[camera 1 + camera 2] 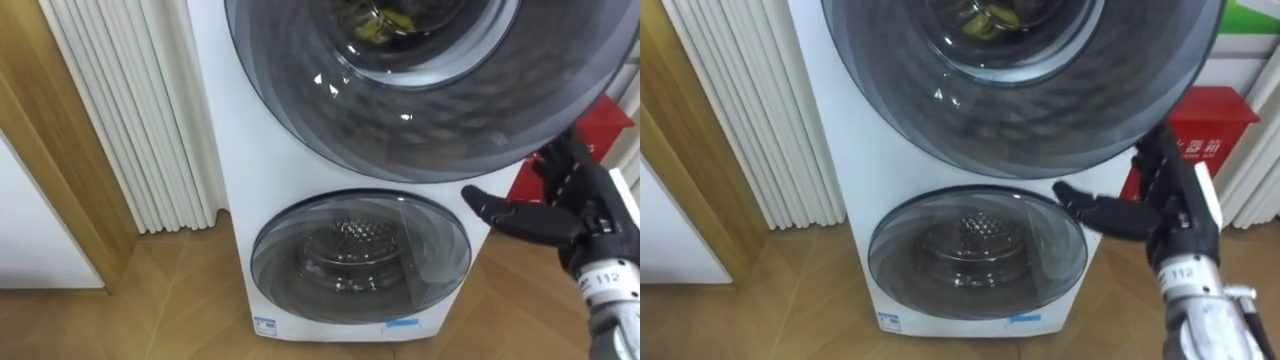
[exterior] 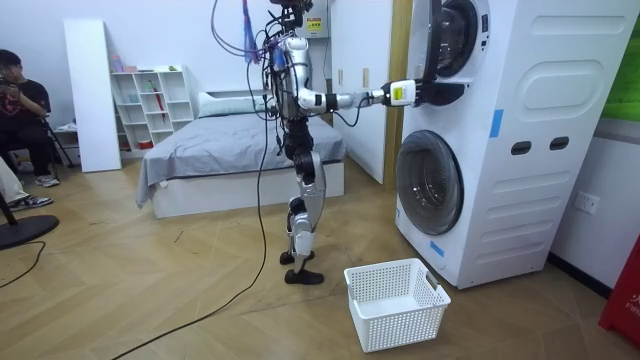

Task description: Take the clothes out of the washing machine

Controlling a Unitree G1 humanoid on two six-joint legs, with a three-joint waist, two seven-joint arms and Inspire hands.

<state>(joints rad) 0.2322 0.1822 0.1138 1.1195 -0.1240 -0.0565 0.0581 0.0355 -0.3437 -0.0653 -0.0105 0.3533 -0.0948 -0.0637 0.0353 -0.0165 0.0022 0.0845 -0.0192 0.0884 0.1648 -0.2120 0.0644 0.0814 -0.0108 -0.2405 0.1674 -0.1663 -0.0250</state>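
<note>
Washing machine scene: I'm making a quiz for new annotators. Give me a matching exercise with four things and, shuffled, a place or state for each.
1 white plastic laundry basket
2 upper round glass door
3 lower round glass door
4 robot's black right hand

A bare metal drum behind it
B on the wooden floor
C yellowish cloth behind it
D beside the upper door's lower right rim

Pairs: 1-B, 2-C, 3-A, 4-D.

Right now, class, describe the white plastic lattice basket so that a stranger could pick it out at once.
Find the tall white stacked washing machine on the room view's right, with two round glass doors. On the wooden floor before its lower door stands the white plastic lattice basket. Unlike its neighbours, it is low, rectangular and open-topped, with perforated walls.
</note>
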